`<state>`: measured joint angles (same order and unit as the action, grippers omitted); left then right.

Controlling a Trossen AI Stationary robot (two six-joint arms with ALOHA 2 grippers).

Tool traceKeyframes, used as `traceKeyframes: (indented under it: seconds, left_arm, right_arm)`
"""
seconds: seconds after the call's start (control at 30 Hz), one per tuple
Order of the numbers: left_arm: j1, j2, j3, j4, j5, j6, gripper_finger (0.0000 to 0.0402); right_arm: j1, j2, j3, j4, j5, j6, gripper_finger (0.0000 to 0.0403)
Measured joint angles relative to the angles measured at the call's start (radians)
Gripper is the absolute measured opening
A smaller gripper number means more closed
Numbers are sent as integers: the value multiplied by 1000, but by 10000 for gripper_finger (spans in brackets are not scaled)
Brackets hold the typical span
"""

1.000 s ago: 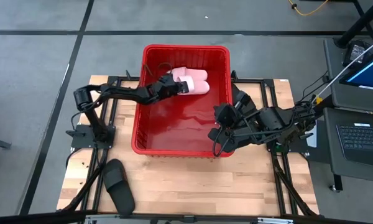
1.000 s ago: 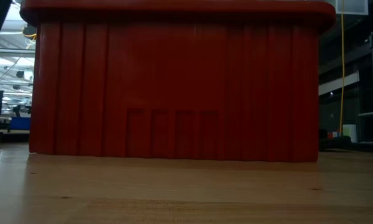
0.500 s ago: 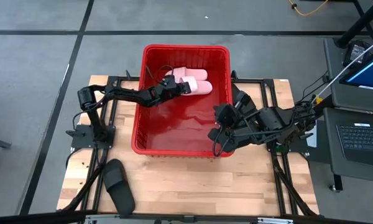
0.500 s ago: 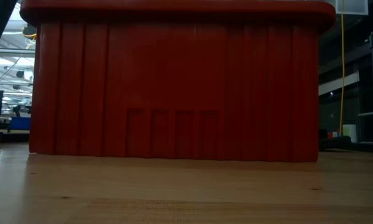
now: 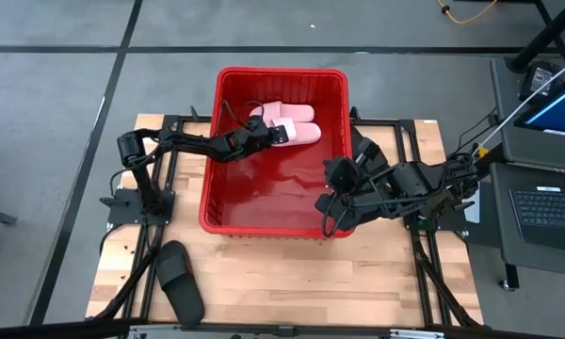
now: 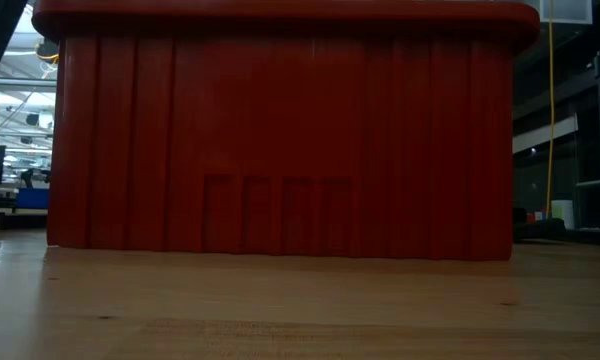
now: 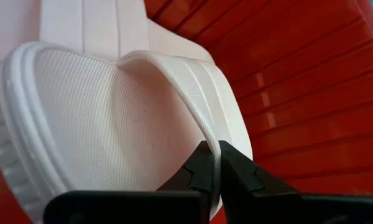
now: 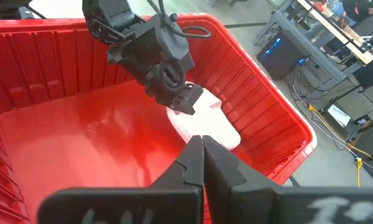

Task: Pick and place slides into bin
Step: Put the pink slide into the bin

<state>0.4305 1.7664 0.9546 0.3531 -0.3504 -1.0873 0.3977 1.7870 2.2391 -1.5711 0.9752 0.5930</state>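
Observation:
The red bin (image 5: 228, 179) stands in the middle of the table and fills the low view (image 6: 280, 130). Two pale pink slides (image 5: 292, 122) lie side by side at its far end. My left gripper (image 5: 266, 135) reaches into the bin from the table's left and is shut on one pink slide (image 7: 99, 112). My right gripper (image 8: 202, 155) is shut and empty above the bin's near right corner (image 5: 331, 200). One black slide (image 5: 179, 281) lies sole-down on the table at the near left. The other black slide does not show. My left gripper pinches the edge of the pink slide's wide strap (image 7: 205, 134) between its two fingers (image 7: 196, 174), one layer of strap. The fingers come from the table's left, slanting down into the bin. The slide (image 8: 205, 124) sits low by the bin's far wall; whether it rests on the floor I cannot tell.
The bin's tall walls (image 8: 255, 93) close in both grippers' working room. The table's black frame rails (image 5: 155, 122) show at both sides of the wooden top. A desk with a laptop (image 5: 546, 202) stands beyond the table's right edge.
My left gripper has stayed shut on the pink slide at the bin's far end and has shifted only slightly. My right arm has kept still.

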Motion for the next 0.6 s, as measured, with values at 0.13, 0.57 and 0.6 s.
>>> traceKeyframes:
  seconds: [0.13, 0.57, 0.6]
  left_arm:
    - [0, 0, 0, -33, -18, -44, 20]
    - [1, -5, 0, -74, -54, 147, 47]
    - [2, -5, 0, -75, -54, 164, 54]
  right_arm:
    - [0, 0, 0, 0, 0, 0, 4]
    - [0, 0, 0, 0, 0, 0, 4]
    - [0, 0, 0, 0, -2, 0, 4]
